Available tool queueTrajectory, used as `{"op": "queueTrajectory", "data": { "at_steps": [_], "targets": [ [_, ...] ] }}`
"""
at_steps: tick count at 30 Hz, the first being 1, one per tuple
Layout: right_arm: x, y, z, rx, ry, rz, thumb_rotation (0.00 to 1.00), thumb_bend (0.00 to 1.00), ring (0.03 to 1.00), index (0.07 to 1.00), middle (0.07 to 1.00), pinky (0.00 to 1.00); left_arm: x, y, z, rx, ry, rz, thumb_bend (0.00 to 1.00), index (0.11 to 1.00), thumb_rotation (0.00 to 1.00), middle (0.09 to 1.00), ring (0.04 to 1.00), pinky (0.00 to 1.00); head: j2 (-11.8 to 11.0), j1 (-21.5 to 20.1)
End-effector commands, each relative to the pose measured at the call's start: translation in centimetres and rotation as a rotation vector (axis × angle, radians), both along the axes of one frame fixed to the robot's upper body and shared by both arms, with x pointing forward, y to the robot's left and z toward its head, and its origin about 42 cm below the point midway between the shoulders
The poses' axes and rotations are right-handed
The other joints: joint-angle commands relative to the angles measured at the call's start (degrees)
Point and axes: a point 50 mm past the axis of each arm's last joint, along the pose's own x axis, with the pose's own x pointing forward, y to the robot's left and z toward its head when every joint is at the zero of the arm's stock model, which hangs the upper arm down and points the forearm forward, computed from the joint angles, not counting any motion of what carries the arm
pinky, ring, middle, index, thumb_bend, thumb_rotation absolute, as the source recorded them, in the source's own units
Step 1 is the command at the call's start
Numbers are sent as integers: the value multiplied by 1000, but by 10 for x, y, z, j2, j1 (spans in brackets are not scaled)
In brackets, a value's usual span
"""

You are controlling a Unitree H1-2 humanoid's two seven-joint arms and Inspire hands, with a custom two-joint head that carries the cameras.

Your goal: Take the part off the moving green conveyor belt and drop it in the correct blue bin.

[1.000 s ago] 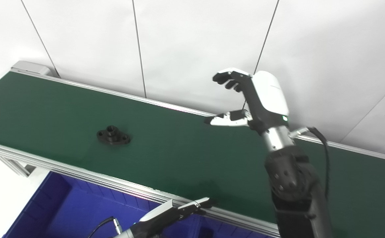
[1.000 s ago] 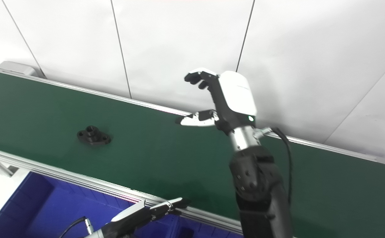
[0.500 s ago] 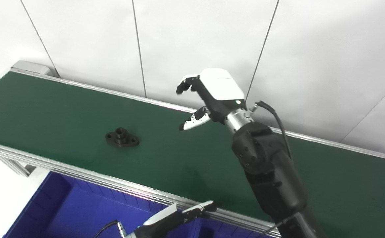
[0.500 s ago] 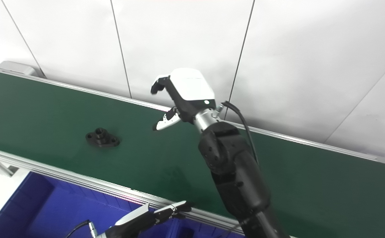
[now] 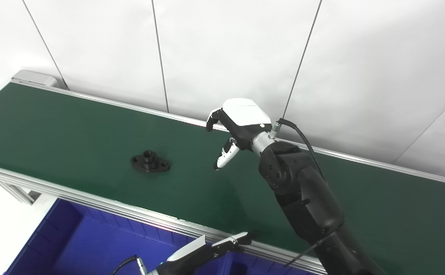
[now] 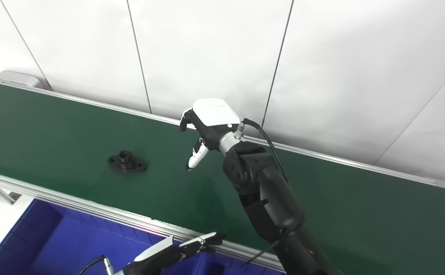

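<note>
A black flanged part [image 5: 150, 162] with a raised hub lies flat on the green conveyor belt [image 5: 73, 126], left of centre. My right hand [image 5: 234, 128] hovers over the belt to the right of the part, open, palm down, thumb pointing toward the belt, nothing in it. A gap of bare belt separates it from the part. My left hand [image 5: 207, 250] sits low at the bottom edge, over the blue bin [image 5: 92, 248], fingers stretched out flat and empty, their tips at the belt's near rail.
The belt runs from upper left to lower right between aluminium rails [image 5: 104, 204], against a white panelled wall. A divider [image 6: 203, 265] splits the blue bin below the near rail. The right forearm [image 5: 302, 198] crosses the belt's right half.
The part has ridden the belt to the right. My right hand swung left and came down toward the belt, its thumb turning downward. The left hand barely shifted.
</note>
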Motion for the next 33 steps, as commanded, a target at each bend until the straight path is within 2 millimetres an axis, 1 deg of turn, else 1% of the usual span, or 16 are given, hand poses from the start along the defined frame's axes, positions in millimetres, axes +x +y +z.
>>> {"op": "queueTrajectory", "data": {
  "at_steps": [1, 7, 10, 11, 12, 13, 16, 17, 21, 25, 26, 27, 28, 29, 30, 33],
  "targets": [
    [4, 16, 29, 36, -90, 52, 86, 886, 761, 639, 762, 683, 0, 1, 9, -25, -59, -1, 468, 967, 258, 996, 961, 899, -1, 0],
    [8, 27, 27, 22, -88, 71, 128, 863, 734, 602, 738, 661, 0, 2, 10, -28, -61, 0, 460, 966, 261, 996, 960, 899, 1, 2],
    [7, 33, 22, 36, -72, 68, 129, 856, 704, 577, 712, 635, 0, 2, 11, -27, -63, 0, 459, 966, 262, 997, 961, 898, 3, 2],
    [7, 35, 20, 42, -66, 66, 134, 634, 677, 517, 694, 586, -1, 2, 11, -27, -64, 0, 457, 968, 261, 999, 963, 899, 3, 2],
    [7, 37, 19, 33, -63, 71, 135, 581, 671, 503, 690, 580, -1, 1, 11, -28, -63, 0, 457, 968, 259, 1000, 964, 900, 4, 2],
    [7, 40, 17, 18, -62, 82, 135, 543, 696, 494, 706, 636, -1, 1, 11, -30, -63, 0, 456, 969, 258, 1000, 965, 901, 5, 3],
    [7, 44, 13, 0, -47, 91, 131, 527, 712, 492, 720, 663, -3, 0, 12, -29, -66, 1, 455, 970, 265, 1000, 965, 902, 6, 3],
    [8, 44, 10, -3, -39, 87, 130, 525, 702, 492, 723, 645, -3, 0, 12, -29, -67, 2, 457, 969, 275, 1000, 964, 901, 7, 2],
    [9, 46, 0, -14, 2, 80, 135, 524, 734, 493, 758, 672, -5, 1, 12, -32, -60, 7, 460, 967, 275, 999, 965, 901, 10, 3],
    [9, 47, -9, -16, 32, 76, 134, 523, 744, 494, 772, 671, -7, 1, 12, -34, -60, 10, 453, 967, 266, 998, 965, 903, 12, 4],
    [9, 47, -11, -16, 37, 76, 105, 726, 758, 587, 781, 688, -8, 1, 12, -35, -59, 10, 452, 968, 266, 999, 967, 904, 12, 4],
    [9, 48, -13, -20, 40, 79, 98, 776, 762, 610, 783, 692, -8, 1, 12, -35, -58, 11, 452, 968, 266, 1000, 967, 905, 13, 4],
    [9, 48, -15, -23, 42, 82, 100, 825, 769, 624, 784, 720, -8, 2, 12, -34, -58, 11, 454, 968, 268, 1000, 967, 904, 13, 4],
    [8, 48, -16, -22, 47, 80, 104, 844, 770, 629, 783, 722, -9, 2, 12, -31, -57, 11, 455, 969, 270, 1000, 968, 904, 14, 5],
    [8, 48, -17, -21, 50, 78, 113, 851, 764, 631, 777, 702, -9, 2, 12, -29, -57, 10, 455, 971, 274, 1000, 968, 906, 14, 5],
    [8, 50, -23, -29, 50, 79, 116, 847, 754, 623, 768, 687, -10, 2, 12, -31, -53, 13, 454, 971, 271, 1000, 966, 904, 15, 5]
  ]
}}
